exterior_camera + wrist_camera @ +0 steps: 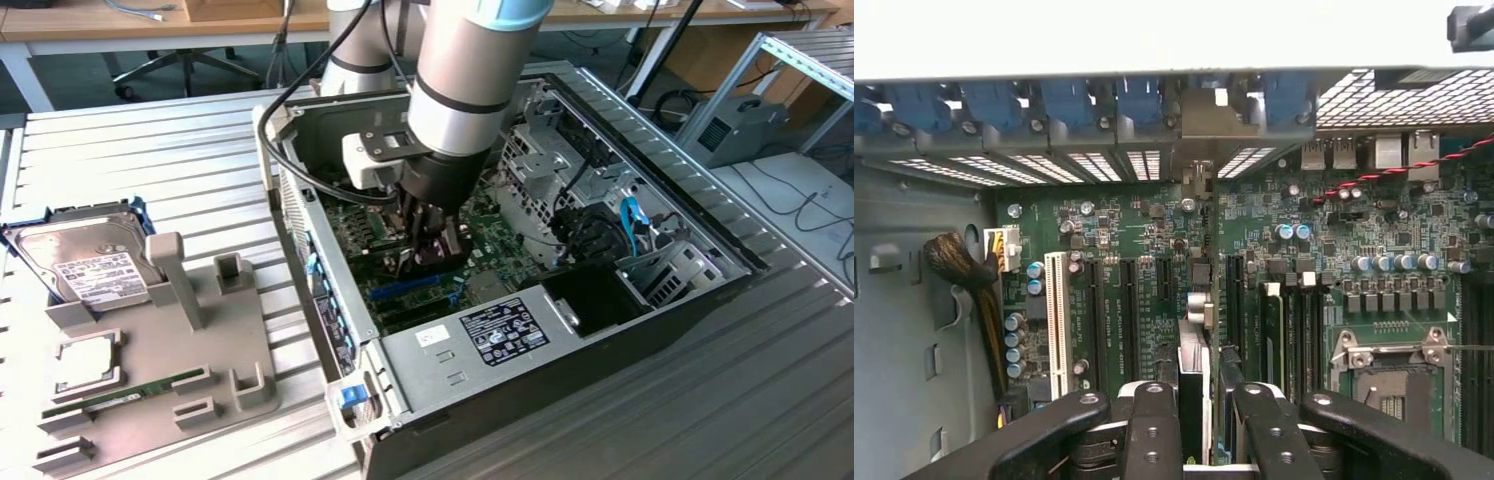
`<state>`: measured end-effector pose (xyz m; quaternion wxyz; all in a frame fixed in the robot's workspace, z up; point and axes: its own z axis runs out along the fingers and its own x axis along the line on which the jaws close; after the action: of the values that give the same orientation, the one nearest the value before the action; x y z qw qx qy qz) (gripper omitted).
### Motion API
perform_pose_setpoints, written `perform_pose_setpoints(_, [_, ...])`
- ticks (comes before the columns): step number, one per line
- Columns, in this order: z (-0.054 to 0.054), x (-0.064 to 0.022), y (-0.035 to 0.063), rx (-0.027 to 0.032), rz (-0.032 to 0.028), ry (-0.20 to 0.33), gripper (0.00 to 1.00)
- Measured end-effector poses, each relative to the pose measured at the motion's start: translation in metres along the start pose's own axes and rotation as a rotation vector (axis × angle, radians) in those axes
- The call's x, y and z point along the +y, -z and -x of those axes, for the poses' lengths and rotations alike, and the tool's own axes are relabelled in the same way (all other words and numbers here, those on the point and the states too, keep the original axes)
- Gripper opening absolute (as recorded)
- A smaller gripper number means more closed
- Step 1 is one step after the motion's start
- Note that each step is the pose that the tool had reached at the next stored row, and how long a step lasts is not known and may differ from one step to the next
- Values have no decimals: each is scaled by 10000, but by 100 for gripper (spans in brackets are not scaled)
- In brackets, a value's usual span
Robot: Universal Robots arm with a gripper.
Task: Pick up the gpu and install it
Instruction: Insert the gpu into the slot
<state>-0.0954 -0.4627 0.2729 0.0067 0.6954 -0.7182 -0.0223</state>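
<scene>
Wrist view puts us right above the motherboard point(1154, 240), and the pincer point(1199, 420) has its two black fingers point(1152, 430) clamped on the gpu point(1194, 375), which hangs edge-on between them as a thin card with a pale strip along its top edge. The card sits upright over the row of black expansion slots point(1124, 300), a few slots to the right of the long white slot point(1057, 320), with its far end reaching toward the metal bracket openings in the case's rear wall point(1199, 125), under a line of blue clips point(1069, 100); whether its lower edge has met a slot, I cannot tell. On one side of the card, an empty CPU socket point(1394, 365); on the other, a bundle of dark cables point(959, 265) running to a white plug. Over to the exterior view: the arm point(467, 70) reaches straight down into the open case point(521, 250), the pincer point(434, 250) low over the green board with the gpu point(430, 262) dark between its tips, right above a blue slot point(407, 290). A labelled power supply cover point(505, 335) lies along the case's near edge. Well apart, at the exterior view's left on the ribbed tabletop point(160, 160), a grey holder point(174, 370) carries a silver hard drive point(87, 265) standing against its posts, a square chip point(87, 362) lying flat below it, and a narrow green memory stick point(127, 392) in the groove nearest us.
</scene>
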Motion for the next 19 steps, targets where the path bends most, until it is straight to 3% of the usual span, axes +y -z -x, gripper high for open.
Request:
perform_pose_setpoints(8, [-1,-3,-61,2,1,0,26])
perform_pose_setpoints(19, [13,-3,-66,9,4,233,26])
